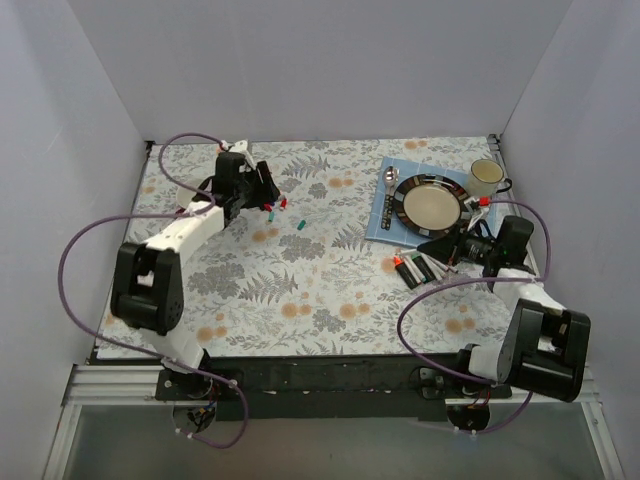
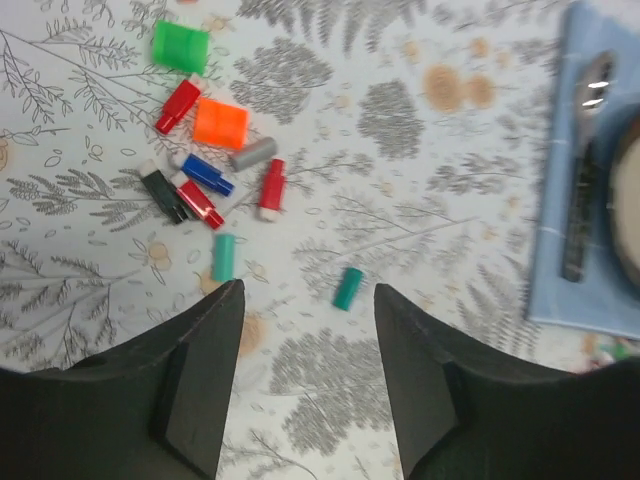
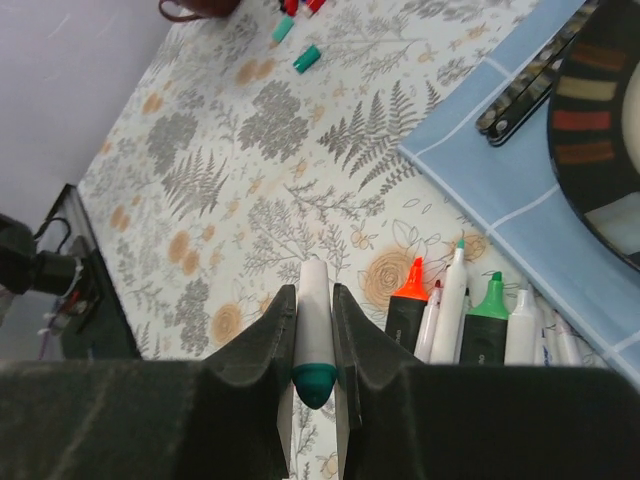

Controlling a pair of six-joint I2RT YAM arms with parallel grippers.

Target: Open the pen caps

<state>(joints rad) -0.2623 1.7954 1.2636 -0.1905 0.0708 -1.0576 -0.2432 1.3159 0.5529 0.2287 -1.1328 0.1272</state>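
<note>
Bench [image 1: 300,300]: covered with a pale cloth printed with grey ferns and orange flowers; everything but the held pen lies on it.
Placemat [image 1: 385,228]: blue, at the far right of the bench, under the plate.
Plate [image 1: 432,204]: dark rim, cream middle, on the placemat.
Mug [image 1: 486,178]: cream, just beyond the plate toward the far right corner.
Left hand [image 2: 308,370]: fingers spread wide with nothing between them, held over the bench on the far left, near the heap of caps.
Right hand [image 3: 313,300]: closed narrowly on one pen, near the front corner of the placemat.
Spoon [image 2: 585,170]: lies lengthwise on the placemat, left of the plate.
Held pen [image 3: 313,325]: slim white barrel gripped between both fingers, teal end toward the wrist camera, rounded white end pointing away. Whether it touches the bench cannot be told.
Pens [image 3: 452,300]: a row lying side by side just below the right hand, beside the placemat's edge; an orange and a green tip on black barrels, with slim white ones between and beyond them, tips bare.
Caps [image 2: 220,122]: a loose cluster ahead of the left hand: green, orange, three red, blue, grey and black pieces, some touching.
Teal caps: one pale [image 2: 223,256] at the near edge of the cluster, one darker [image 2: 348,287] apart to its right, nearest the gap of the left hand.
</note>
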